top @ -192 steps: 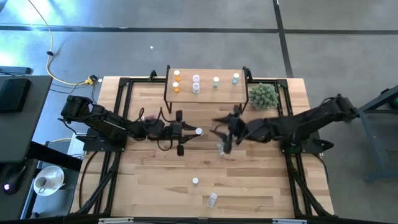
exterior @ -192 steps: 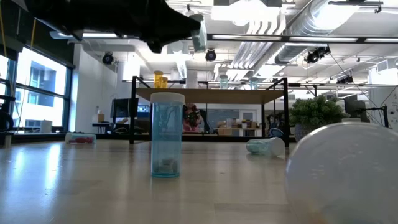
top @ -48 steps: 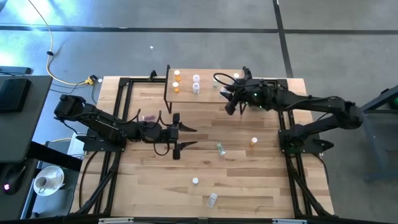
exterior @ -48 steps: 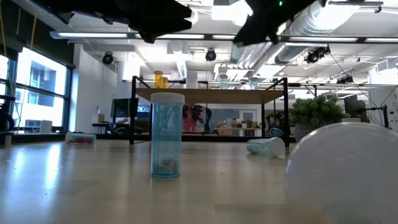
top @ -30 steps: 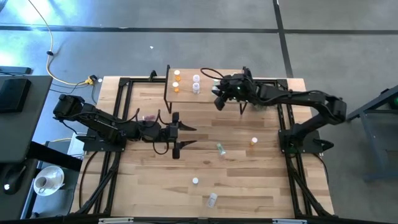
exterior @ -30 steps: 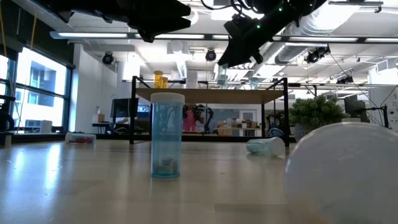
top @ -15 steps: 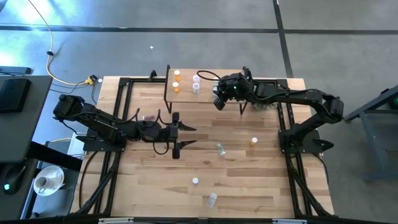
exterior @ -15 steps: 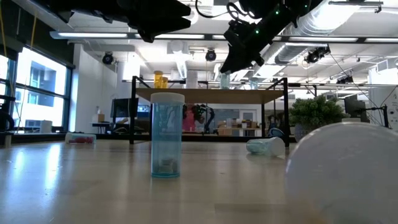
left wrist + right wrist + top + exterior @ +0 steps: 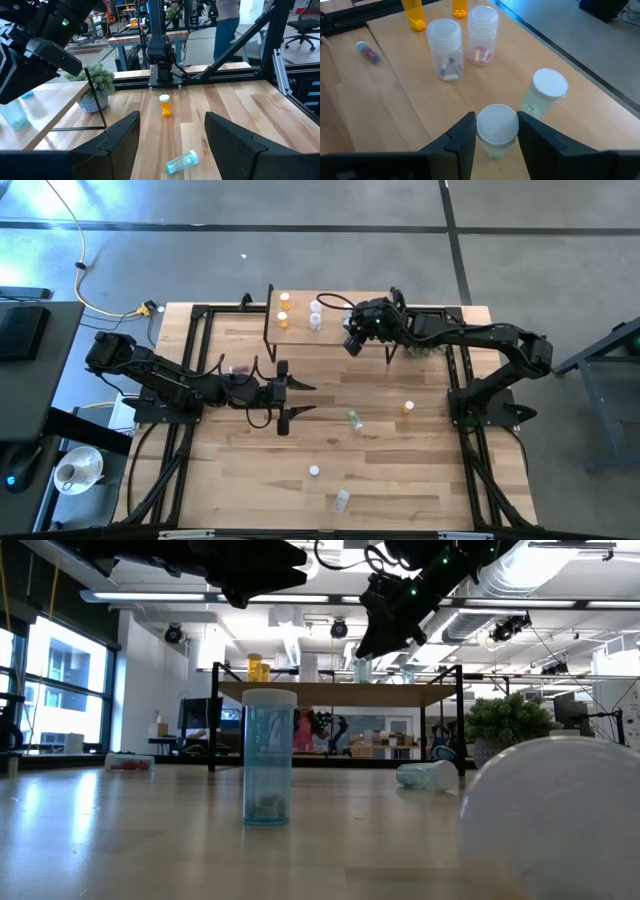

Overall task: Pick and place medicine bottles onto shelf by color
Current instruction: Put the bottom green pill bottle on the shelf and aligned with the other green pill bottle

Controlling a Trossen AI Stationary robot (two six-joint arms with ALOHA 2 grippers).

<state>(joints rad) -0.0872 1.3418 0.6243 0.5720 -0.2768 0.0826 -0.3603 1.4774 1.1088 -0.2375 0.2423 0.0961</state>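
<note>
The shelf (image 9: 335,332) stands at the table's far edge with orange (image 9: 414,15), clear (image 9: 445,47) and pale green (image 9: 547,95) bottles on it. My right gripper (image 9: 497,137) hangs over its middle, opening around a pale green, white-capped bottle (image 9: 497,125) beside the other green one. My left gripper (image 9: 303,399) waits open at mid-table, with nothing between its fingers. More bottles lie or stand on the table: a green one (image 9: 354,418), an orange one (image 9: 407,409), a pink one (image 9: 238,368) and a blue one (image 9: 268,755). My right gripper has the green bottle between its two fingers, which sit at either side just below the white cap (image 9: 497,120). The fingers slant down from the table's right side. The bottle is upright, with its base on the shelf board (image 9: 400,105).
A spiky green plant (image 9: 95,82) sits on the table by the shelf's right end, under my right arm. Two small bottles (image 9: 314,471) (image 9: 342,500) rest near the table's near edge. Black frame rails run along both sides of the table.
My right gripper has moved from mid-table across and down to the shelf with the green bottle, which now stands on the board beside the other green one. My left arm has kept still.
</note>
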